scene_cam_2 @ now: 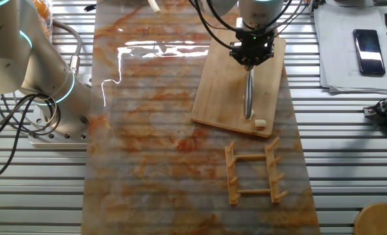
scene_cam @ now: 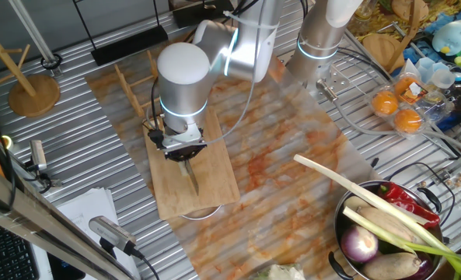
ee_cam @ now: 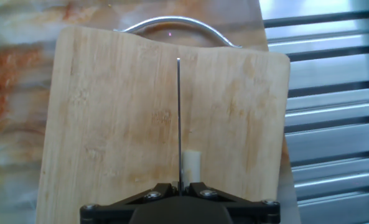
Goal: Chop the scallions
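One short cream scallion chunk (scene_cam_2: 260, 123) lies near the corner of the wooden cutting board (scene_cam_2: 219, 85) closest to the rack. In the hand view the scallion chunk (ee_cam: 191, 163) sits just right of the knife blade (ee_cam: 178, 118), which shows edge-on over the cutting board (ee_cam: 109, 124). My gripper (ee_cam: 179, 185) is shut on the knife. From the fixed views, the gripper (scene_cam: 185, 152) hangs over the cutting board (scene_cam: 214, 175) with the knife (scene_cam: 191, 177) below it; the knife (scene_cam_2: 248, 94) ends beside the chunk. The arm hides the chunk in one fixed view.
A metal pot (scene_cam: 347, 214) at the right front holds a long green-leaved stalk (scene_cam: 370, 198), a purple onion (scene_cam: 360, 245) and a red pepper (scene_cam: 409, 204). A wooden rack (scene_cam_2: 253, 173) lies beside the board. A curved metal rim (ee_cam: 172, 23) shows past the board's far edge. A second arm (scene_cam_2: 23, 59) stands opposite.
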### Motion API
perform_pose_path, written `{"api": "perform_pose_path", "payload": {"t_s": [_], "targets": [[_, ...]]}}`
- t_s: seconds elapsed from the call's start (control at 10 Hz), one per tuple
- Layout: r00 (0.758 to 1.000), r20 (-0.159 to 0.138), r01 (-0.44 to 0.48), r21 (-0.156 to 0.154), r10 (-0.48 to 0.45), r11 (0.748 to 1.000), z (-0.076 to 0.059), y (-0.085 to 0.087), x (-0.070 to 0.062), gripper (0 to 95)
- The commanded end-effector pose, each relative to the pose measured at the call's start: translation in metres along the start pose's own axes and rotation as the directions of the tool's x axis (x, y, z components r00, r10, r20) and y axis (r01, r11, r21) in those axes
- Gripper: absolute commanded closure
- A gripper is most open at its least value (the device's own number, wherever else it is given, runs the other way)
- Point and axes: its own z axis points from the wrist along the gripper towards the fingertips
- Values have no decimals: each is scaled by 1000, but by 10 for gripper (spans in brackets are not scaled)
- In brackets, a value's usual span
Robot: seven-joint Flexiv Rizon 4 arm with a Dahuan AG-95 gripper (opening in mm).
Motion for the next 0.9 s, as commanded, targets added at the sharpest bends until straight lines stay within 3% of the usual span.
{"api": "perform_pose_path", "payload": {"t_s": [0.1, 0.9], "targets": [[1000, 0, 24, -2, -24, 1000, -1, 0, 0, 950], [999, -6, 42, 37, -42, 998, -4, -8, -1, 950]]}}
